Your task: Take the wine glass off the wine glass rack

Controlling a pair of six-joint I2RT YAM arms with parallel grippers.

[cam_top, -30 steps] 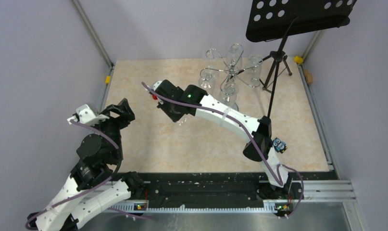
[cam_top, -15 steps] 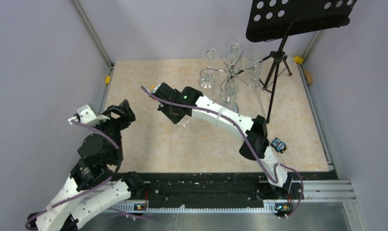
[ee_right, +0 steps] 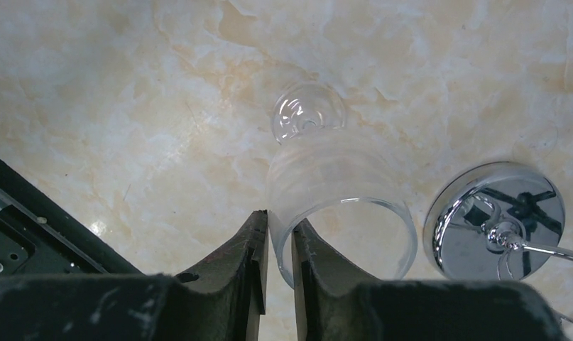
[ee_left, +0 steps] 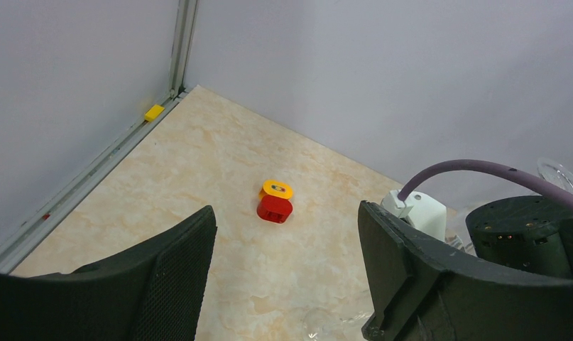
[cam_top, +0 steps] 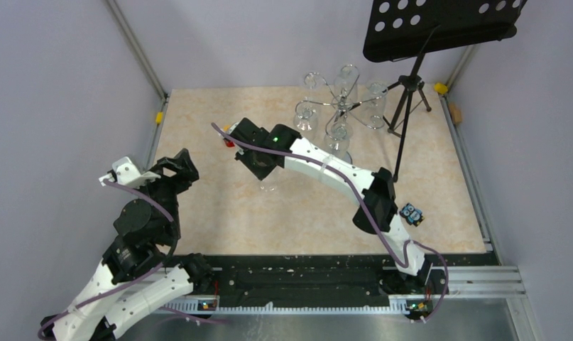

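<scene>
My right gripper (ee_right: pixel 280 229) is shut on the rim of a clear wine glass (ee_right: pixel 324 167), with one finger inside the bowl and one outside. The glass hangs upright with its foot (ee_right: pixel 308 114) down at the marble tabletop; I cannot tell whether it touches. In the top view the gripper (cam_top: pixel 260 165) and glass (cam_top: pixel 269 186) are left of the chrome wine glass rack (cam_top: pixel 338 105), which carries several more glasses. The rack's disc base (ee_right: pixel 493 219) is just right of the held glass. My left gripper (ee_left: pixel 287 273) is open and empty, at the table's left side (cam_top: pixel 178 167).
A red and yellow block (ee_left: pixel 276 202) lies on the table beyond the left gripper, just behind the right wrist (cam_top: pixel 229 141). A black tripod music stand (cam_top: pixel 405 106) stands at the back right. A small blue-and-black item (cam_top: pixel 411 213) lies beside the right arm. Walls enclose three sides.
My right gripper has shifted slightly and lowered the glass, so its foot now shows lower, near the tabletop. The left arm has barely moved.
</scene>
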